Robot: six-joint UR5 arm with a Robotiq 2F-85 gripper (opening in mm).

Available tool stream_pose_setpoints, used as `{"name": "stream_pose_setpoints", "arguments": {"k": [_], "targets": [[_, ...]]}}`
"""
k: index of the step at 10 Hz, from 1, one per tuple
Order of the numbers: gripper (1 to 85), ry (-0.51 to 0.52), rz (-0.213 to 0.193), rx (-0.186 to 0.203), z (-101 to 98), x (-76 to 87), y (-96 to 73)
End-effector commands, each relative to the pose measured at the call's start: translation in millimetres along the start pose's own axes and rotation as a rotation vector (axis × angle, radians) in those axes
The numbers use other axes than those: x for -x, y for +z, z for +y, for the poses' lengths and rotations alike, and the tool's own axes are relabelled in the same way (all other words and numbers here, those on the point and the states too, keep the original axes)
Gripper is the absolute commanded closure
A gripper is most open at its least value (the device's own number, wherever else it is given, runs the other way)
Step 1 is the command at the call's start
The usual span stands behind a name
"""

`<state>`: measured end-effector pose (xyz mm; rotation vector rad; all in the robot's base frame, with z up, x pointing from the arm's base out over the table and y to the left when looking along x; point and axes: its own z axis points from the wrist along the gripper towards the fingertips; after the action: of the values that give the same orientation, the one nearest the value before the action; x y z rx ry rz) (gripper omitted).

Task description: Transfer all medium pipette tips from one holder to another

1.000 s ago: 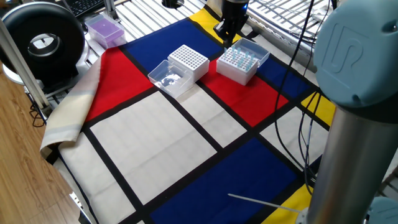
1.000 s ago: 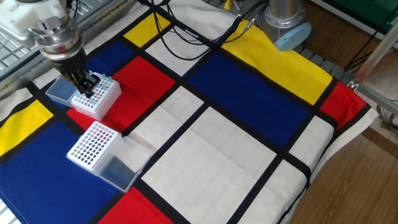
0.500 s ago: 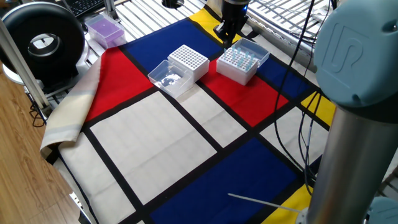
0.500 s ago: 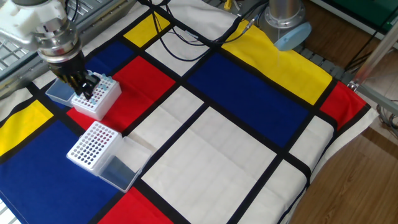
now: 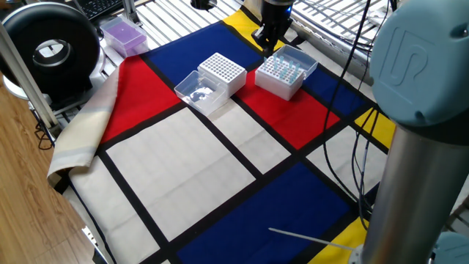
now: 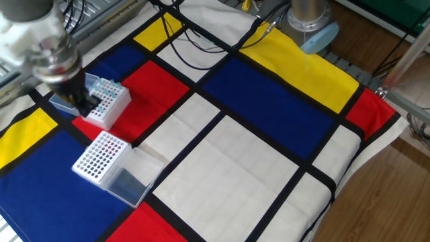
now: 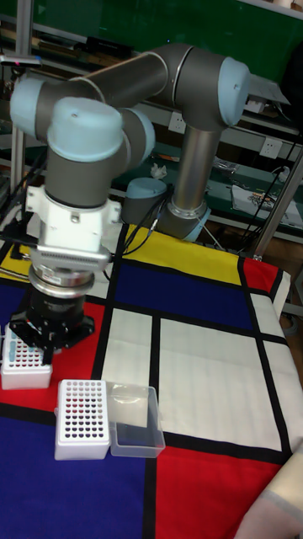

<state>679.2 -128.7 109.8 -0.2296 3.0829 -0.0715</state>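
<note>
Reaching down for a blue tip in the partly filled box.

Seems the picking-up step: gripper [image 5: 265, 48] low over the near edge of the partly filled box [image 5: 285, 73], right by the medium pipette tips [image 5: 283, 68]. Cannot tell if the claw is spread or pinching; too dark and small in one fixed view, blurred in the other fixed view [image 6: 86, 107], hidden in the tall fixed view. Tips standing in the holes of that white box, on the red patch of the cloth [image 5: 220, 183]. Each tip upright, long way going up and down, fat end up, thin point hidden down in its hole. Next move likely: pinch one tip, lift it straight up so it does not catch, carry it over to the empty box [image 5: 222, 72] just beside, and drop it point-first into a hole. Needs careful aim, since holes are tiny.
</note>
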Motion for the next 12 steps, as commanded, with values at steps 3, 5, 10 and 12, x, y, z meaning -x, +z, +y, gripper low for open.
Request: {"name": "stream_pose_setpoints", "arguments": {"k": [3,5,10,12], "targets": [[84.0,0.115,-0.096,-0.002,27.5,103.8,7.9],[84.0,0.105,-0.112,-0.024,16.9,125.9,31.4],[84.0,0.102,-0.163,-0.011,15.8,157.0,63.2],[84.0,0.098,-0.169,-0.007,17.0,159.4,63.9]]}}
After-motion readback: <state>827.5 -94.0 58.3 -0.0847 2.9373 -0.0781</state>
